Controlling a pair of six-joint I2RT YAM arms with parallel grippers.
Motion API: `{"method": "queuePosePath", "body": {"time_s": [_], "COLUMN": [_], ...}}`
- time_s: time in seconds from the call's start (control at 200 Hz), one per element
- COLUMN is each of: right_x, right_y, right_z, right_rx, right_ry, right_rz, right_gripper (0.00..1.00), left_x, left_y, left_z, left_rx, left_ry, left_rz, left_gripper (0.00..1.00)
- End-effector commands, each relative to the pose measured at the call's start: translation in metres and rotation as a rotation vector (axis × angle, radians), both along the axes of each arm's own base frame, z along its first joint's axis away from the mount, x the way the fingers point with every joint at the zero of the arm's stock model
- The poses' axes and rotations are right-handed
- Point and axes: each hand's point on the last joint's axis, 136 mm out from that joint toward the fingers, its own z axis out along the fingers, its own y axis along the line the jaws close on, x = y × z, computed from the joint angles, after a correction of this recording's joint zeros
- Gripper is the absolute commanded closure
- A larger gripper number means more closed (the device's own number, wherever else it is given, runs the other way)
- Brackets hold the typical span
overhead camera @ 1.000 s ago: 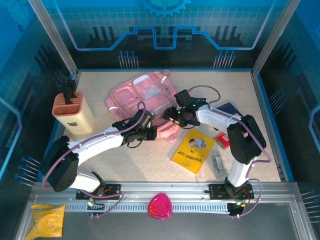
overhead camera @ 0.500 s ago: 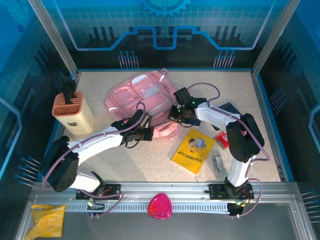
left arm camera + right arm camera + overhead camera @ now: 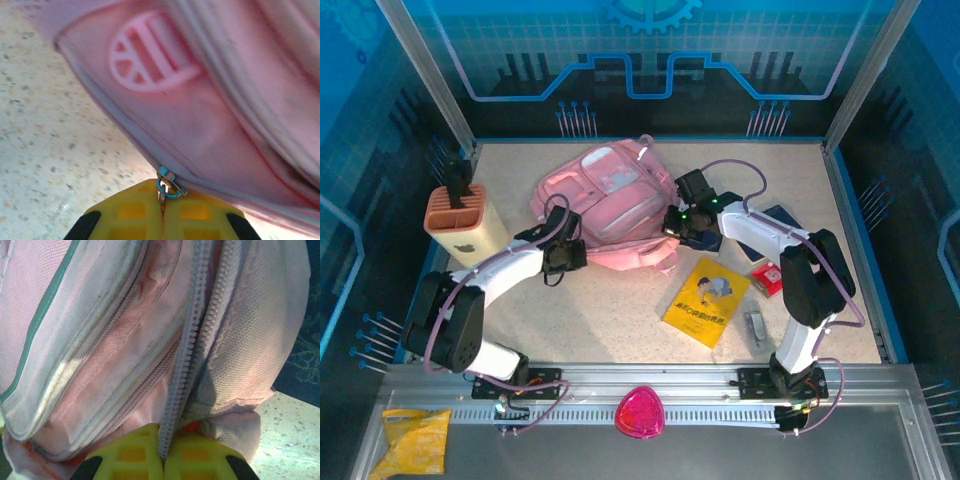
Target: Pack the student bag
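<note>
Student bag [image 3: 605, 205]: location? (Kim)

Rear centre of the table [image 3: 610, 325], lying flat. Pink, translucent pocket face up, biggest item there. (Raj)

Left gripper [image 3: 572, 256]? (Kim)

At the bag's near-left edge. On the wrist cam the yellow fingers [image 3: 130, 212] are pressed together with the zipper pull [image 3: 166, 184] pinched between the tips, its small ring sitting just above them. Speckled tabletop to the left, and a pink panel with a round striped logo [image 3: 150, 55] above. (Raj)

Right gripper [image 3: 677, 222]? (Kim)

On the bag's right side, across from the left one. Jaws closed on the zipper track [image 3: 187, 355]. The teeth run straight down into the seam between the fingertips [image 3: 132, 455]. Pink fabric is slack on both sides of the track. (Raj)

What else is on deck? (Kim)

Yellow booklet [image 3: 707, 300] near the bag's near-right corner. Red box [image 3: 767, 280] and dark blue book [image 3: 782, 217] are further right, beside the right arm. Small silver item [image 3: 756, 326] sits right of the booklet, can't tell what it is. Beige slotted holder [image 3: 468, 225] is at the left edge, apart from the bag. Magenta rounded triangle [image 3: 640, 412] is on the front rail between the arm bases. Yellow packet [image 3: 415, 440] is at the near-left corner, off the table surface. (Raj)
</note>
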Motion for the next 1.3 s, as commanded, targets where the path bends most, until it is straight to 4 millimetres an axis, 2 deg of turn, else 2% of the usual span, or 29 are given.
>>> {"method": "queuePosePath", "body": {"time_s": [0.0,0.115,0.3,0.47,0.565,0.71,0.78,0.825,0.89,0.965,1.121,1.211,1.296], "right_x": [0.009,0.006,-0.002,-0.019,-0.028,-0.041,-0.048,-0.049,-0.050,-0.053,-0.069,-0.083,-0.097], "right_y": [-0.010,-0.011,-0.003,0.021,0.036,0.058,0.067,0.070,0.068,0.068,0.056,0.041,0.019], "right_z": [0.034,0.036,0.037,0.027,0.021,0.016,0.013,0.012,0.012,0.018,0.019,0.021,0.022], "right_rx": [-0.007,0.004,0.027,0.047,0.069,0.084,0.089,0.095,0.100,0.120,0.087,0.051,0.000], "right_ry": [-0.088,-0.079,-0.081,-0.069,-0.064,-0.083,-0.097,-0.096,-0.100,-0.123,-0.126,-0.117,-0.128], "right_rz": [0.006,0.013,0.035,0.061,0.063,0.047,0.032,0.028,0.016,0.035,0.085,0.113,0.130], "right_gripper": [1.00,1.00,1.00,1.00,1.00,1.00,1.00,0.93,0.90,0.77,0.53,0.45,0.38], "left_x": [0.012,0.019,0.043,0.060,0.068,0.073,0.075,0.075,0.072,0.063,0.040,0.026,0.009], "left_y": [0.036,0.048,0.062,0.067,0.063,0.057,0.056,0.055,0.055,0.054,0.038,0.014,-0.005], "left_z": [-0.005,-0.007,-0.001,0.014,0.014,0.020,0.027,0.033,0.042,0.051,0.063,0.072,0.079], "left_rx": [0.082,0.093,0.108,0.115,0.103,0.079,0.080,0.078,0.076,0.066,-0.034,-0.134,-0.150], "left_ry": [0.017,-0.005,-0.018,-0.074,-0.034,-0.062,-0.057,-0.061,-0.073,-0.085,-0.091,-0.111,-0.120], "left_rz": [0.104,0.149,0.184,0.193,0.170,0.142,0.128,0.113,0.104,0.095,0.064,0.020,-0.013], "left_gripper": [1.00,1.00,1.00,1.00,1.00,1.00,0.93,0.86,0.73,0.63,0.56,0.54,0.51]}}
